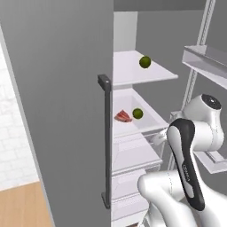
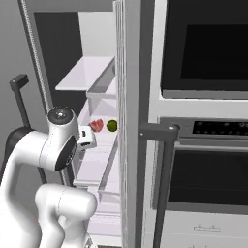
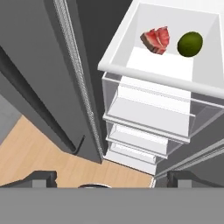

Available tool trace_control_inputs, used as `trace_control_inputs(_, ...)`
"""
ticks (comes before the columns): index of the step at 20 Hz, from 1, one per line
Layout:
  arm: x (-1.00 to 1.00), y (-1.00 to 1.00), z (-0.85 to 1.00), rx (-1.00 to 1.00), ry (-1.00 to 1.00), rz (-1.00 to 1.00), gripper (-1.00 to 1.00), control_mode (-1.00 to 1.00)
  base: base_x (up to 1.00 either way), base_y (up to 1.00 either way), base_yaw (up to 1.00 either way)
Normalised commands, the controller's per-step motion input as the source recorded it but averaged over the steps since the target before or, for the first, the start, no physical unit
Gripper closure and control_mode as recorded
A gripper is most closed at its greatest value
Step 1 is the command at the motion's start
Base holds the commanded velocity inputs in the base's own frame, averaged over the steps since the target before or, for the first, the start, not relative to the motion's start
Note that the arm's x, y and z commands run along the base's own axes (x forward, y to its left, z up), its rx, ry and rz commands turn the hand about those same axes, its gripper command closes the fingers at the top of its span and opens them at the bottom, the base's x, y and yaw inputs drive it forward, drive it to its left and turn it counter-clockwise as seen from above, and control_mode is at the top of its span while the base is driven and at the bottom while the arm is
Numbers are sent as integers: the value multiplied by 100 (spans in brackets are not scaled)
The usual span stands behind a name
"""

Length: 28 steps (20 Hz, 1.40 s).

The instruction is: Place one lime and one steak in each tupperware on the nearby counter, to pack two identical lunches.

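Hand view: steak (image 3: 155, 40) beside lime (image 3: 190, 44).

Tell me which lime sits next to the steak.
The lower lime, in the white bin beside the red-pink steak. The other lime lies alone on the shelf above.

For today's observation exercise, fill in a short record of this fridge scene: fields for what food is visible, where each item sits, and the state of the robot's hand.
upper shelf: one small round green lime alone on the white shelf
lower shelf: red-pink steak with white streaks beside a second green lime, slightly apart
fridge door: grey, open, dark vertical handle
hand: empty, fingertips spread wide, looking at the lower shelf
packed so far: nothing picked up yet
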Motion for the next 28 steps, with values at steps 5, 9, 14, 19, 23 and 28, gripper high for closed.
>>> trace_control_inputs(5, 0, 0, 0, 0, 0, 0, -100, 100, 51, 1, 0)
trace_control_inputs(9, 6, 0, 0, 0, 0, 0, -100, -100, 16, 0, 0)
trace_control_inputs(14, 6, 2, -1, 0, -1, -3, -100, -100, 0, 0, 0)
trace_control_inputs(19, -14, 0, 21, 0, -14, -10, -100, -100, 0, 0, 0)
trace_control_inputs(23, -13, 1, 45, 0, -15, -16, -100, -100, 0, 0, 0)
trace_control_inputs(28, -22, 0, 60, 2, -19, -22, -100, -100, 0, 0, 0)
